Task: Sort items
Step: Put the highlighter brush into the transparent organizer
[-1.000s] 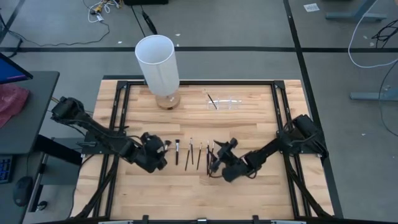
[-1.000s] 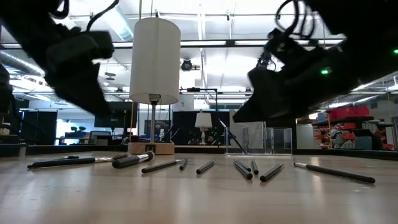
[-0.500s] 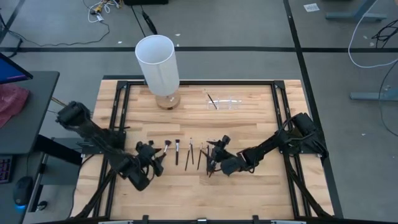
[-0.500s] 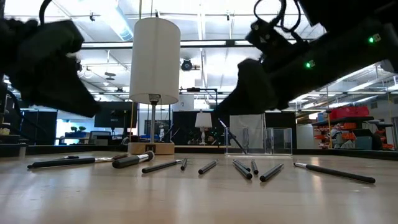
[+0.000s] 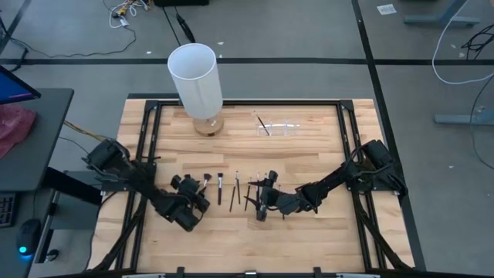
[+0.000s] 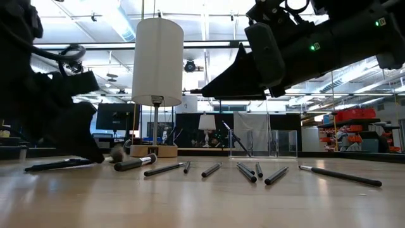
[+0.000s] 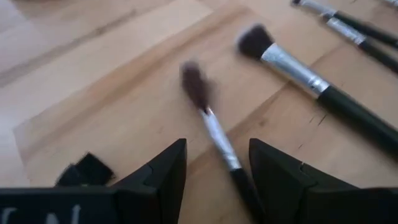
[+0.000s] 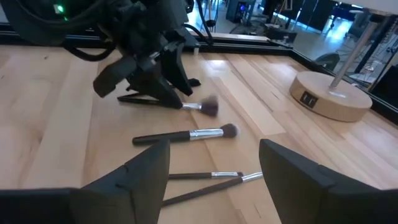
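My left jaws (image 7: 214,171) are spread wide, low over a thin brush (image 7: 211,121) with a shiny silver neck and soft dark tip; its handle end hides between them. My right jaws (image 8: 214,171) are spread wide too, holding nothing. The skinny dark sticks (image 5: 235,191) lie on the smooth wooden worktop (image 5: 309,158).

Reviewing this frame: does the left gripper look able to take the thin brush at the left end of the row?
Probably yes. The left gripper is open and low at the table, its fingers on either side of the thin brush, with the handle between them.
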`<move>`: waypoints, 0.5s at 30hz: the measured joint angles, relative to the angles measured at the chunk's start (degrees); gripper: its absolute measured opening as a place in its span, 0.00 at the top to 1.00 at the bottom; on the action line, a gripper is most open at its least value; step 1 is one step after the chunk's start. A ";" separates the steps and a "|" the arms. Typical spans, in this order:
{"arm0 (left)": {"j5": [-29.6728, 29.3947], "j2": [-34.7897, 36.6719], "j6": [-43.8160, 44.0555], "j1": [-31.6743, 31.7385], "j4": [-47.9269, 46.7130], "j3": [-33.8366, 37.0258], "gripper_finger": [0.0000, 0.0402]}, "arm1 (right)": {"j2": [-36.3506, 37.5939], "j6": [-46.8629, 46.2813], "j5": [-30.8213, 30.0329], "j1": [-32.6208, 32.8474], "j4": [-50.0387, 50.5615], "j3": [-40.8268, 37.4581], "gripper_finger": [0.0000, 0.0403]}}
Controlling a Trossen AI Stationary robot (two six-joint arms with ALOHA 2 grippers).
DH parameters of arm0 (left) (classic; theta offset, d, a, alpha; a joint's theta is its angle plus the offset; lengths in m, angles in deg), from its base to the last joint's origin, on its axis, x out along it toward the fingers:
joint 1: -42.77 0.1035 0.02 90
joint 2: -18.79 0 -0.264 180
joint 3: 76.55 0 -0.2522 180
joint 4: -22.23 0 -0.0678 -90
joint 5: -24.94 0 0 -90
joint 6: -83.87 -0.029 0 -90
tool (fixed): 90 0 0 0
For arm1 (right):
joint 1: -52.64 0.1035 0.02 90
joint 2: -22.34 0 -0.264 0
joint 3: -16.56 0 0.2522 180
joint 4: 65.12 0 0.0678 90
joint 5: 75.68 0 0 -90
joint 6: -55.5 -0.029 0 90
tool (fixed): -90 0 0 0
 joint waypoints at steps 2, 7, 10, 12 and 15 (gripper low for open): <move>1.36 -0.12 0.03 0.45 0.34 0.00 0.56 | 0.00 0.00 -0.01 0.00 0.00 0.00 0.38; 2.24 0.05 1.25 0.66 2.60 1.26 0.56 | 0.00 -0.11 0.01 0.25 -0.02 0.00 0.38; 2.68 0.10 2.07 0.66 3.44 2.20 0.56 | 0.00 -0.11 0.01 0.65 -0.02 0.00 0.38; 2.90 0.13 2.32 0.66 4.04 2.89 0.57 | 0.00 -0.05 0.01 0.99 0.00 0.00 0.38; 3.12 0.14 2.41 0.52 4.40 3.26 0.61 | 0.00 0.93 0.01 1.29 0.04 0.00 0.38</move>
